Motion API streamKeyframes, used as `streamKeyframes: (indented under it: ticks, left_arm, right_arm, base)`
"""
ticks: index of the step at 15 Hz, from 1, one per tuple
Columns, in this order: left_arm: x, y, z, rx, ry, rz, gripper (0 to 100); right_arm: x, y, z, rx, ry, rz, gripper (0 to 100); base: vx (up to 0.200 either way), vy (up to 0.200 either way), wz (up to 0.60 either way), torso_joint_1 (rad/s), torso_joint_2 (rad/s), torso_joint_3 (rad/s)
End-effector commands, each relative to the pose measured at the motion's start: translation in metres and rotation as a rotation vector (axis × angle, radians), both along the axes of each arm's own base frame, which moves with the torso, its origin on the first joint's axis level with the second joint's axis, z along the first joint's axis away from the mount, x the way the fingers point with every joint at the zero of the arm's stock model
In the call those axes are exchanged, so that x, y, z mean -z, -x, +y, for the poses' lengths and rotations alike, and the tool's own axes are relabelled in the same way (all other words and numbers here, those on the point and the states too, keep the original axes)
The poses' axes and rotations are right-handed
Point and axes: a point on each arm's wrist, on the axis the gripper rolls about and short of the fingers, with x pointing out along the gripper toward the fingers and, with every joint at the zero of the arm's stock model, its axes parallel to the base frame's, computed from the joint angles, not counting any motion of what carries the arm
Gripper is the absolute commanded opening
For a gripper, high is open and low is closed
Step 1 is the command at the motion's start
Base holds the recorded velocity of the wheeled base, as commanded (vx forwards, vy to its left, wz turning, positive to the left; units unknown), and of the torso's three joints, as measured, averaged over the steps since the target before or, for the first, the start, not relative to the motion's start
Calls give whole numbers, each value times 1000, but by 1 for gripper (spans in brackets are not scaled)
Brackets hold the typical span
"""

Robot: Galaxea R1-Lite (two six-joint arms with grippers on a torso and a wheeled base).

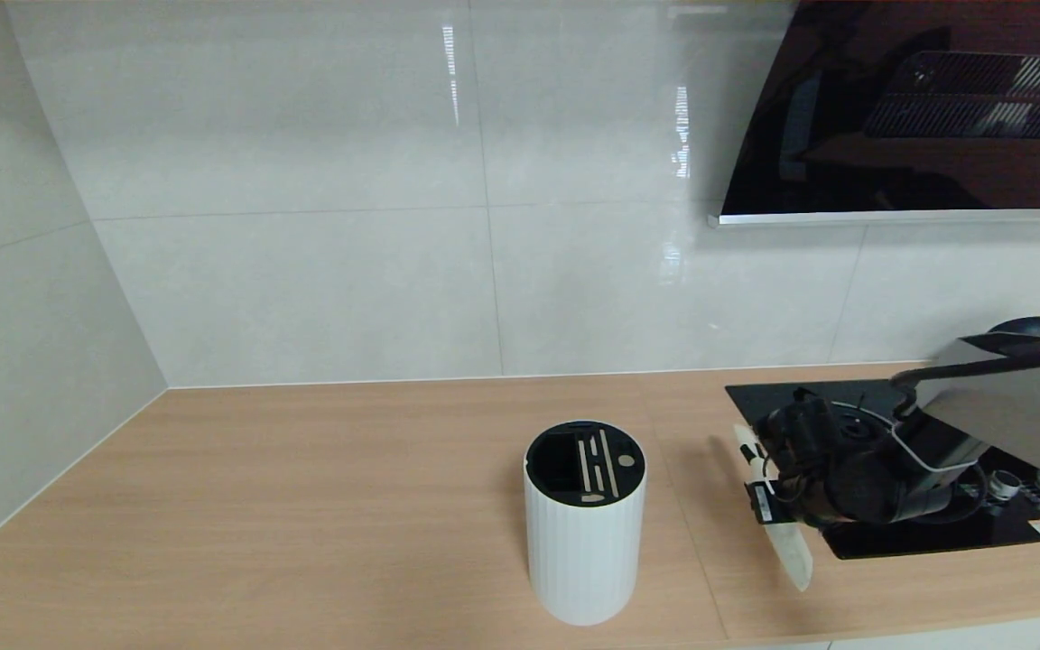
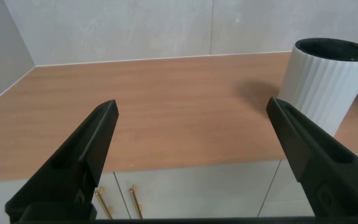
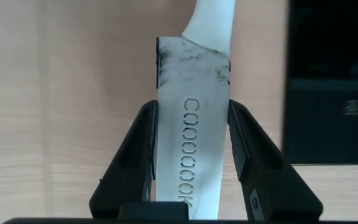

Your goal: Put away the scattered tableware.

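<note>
Right gripper (image 1: 766, 495): its fingers are clamped on the blade of the knife (image 1: 793, 552), close to the handle.
Knife: white, over the wooden counter (image 1: 303, 506) just beside the black cooktop (image 1: 899, 540). I cannot tell if it touches the wood.
Holder (image 1: 584, 524): white, ribbed, upright on the counter, left of the knife.
Left gripper (image 2: 191, 109): fingers wide apart and holding nothing, near the counter's front edge.

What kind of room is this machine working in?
Most likely a home kitchen: a black cooktop set into a wooden counter, a range hood on the tiled wall above it, and a white knife near a slotted utensil holder.
</note>
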Motion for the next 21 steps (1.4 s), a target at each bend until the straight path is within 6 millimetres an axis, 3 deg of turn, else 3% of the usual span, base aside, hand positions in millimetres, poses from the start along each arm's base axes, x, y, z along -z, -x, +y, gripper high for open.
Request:
streamKeyframes:
  ticks: [1,4,7,9,11,12,14,15,17,21]
  left_arm:
    - [-19,5,0,4,27,-85,100]
    - [-78,7,-3,182,82,-23,100]
    - [-146,-45,-10,429,111,137,100]
    - [-174,-93,-14,535,182,252,100]
    - [-189,-133,-29,651,253,340,100]
    - [-195,-151,-38,692,302,356,100]
    - [-201,-203,-76,816,485,359,100]
    - [-199,-214,-86,844,530,361,100]
    - [-181,-259,-126,930,609,363,100]
    - [-151,-300,-175,1024,605,463,100]
  right_arm:
    - [-32,1,3,-8,-18,-79,0]
    - [-65,3,9,-25,-39,-167,0]
    - [-115,4,10,-35,-73,-306,0]
    - [-142,9,14,-54,-98,-375,0]
    - [-164,13,19,-78,-120,-432,0]
    - [-172,16,25,-95,-129,-455,0]
    - [-197,29,39,-140,-157,-521,0]
    - [-202,32,42,-151,-164,-533,0]
    - [-218,47,53,-194,-187,-568,0]
    - [-221,72,78,-299,-246,-553,0]
  base:
    - [0,0,0,0,0,0]
    - [0,0,0,0,0,0]
    - [0,0,0,0,0,0]
    - [0,0,0,0,0,0]
    - [0,0,0,0,0,0]
    - [0,0,0,0,0,0]
    - [0,0,0,0,0,0]
    - [0,0,0,0,0,0]
    - [0,0,0,0,0,0]
    - [0,0,0,0,0,0]
